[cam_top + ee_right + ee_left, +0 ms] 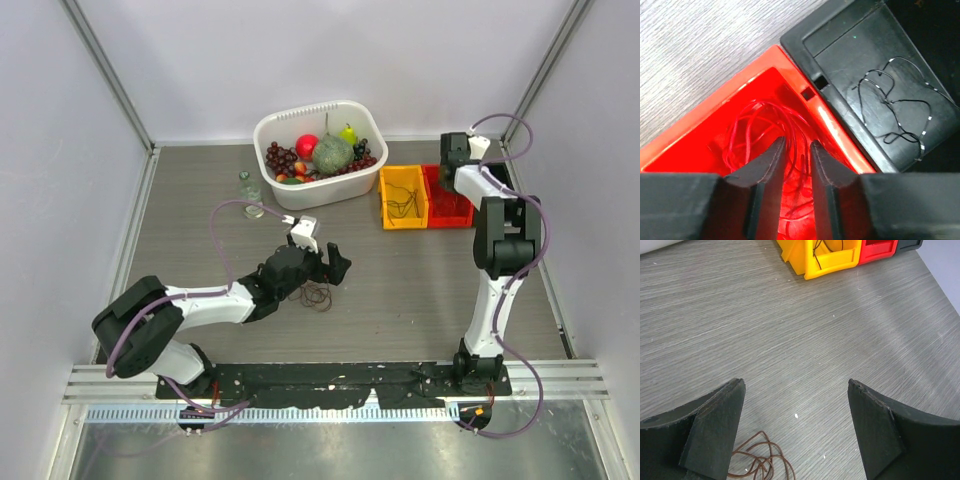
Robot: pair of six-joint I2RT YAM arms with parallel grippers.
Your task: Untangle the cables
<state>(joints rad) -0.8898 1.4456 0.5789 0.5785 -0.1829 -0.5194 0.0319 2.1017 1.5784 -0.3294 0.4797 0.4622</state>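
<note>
Though indistinct overhead, red cables in bin

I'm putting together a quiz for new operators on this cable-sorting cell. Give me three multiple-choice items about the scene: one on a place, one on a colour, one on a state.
1. Where do the red wires lie?
A. in the red bin
B. in the white basin
C. in the yellow bin

2. What colour is the wire coil beside the left gripper?
A. blue
B. brown
C. white

3. How does the left gripper stand?
A. shut on the coil
B. shut, empty
C. open, empty

Answers: 1 A, the right wrist view shows the loops inside the red walls. 2 B, the left wrist view shows thin brown loops on the grey table. 3 C, its fingers stand wide apart with nothing held between them.
</note>
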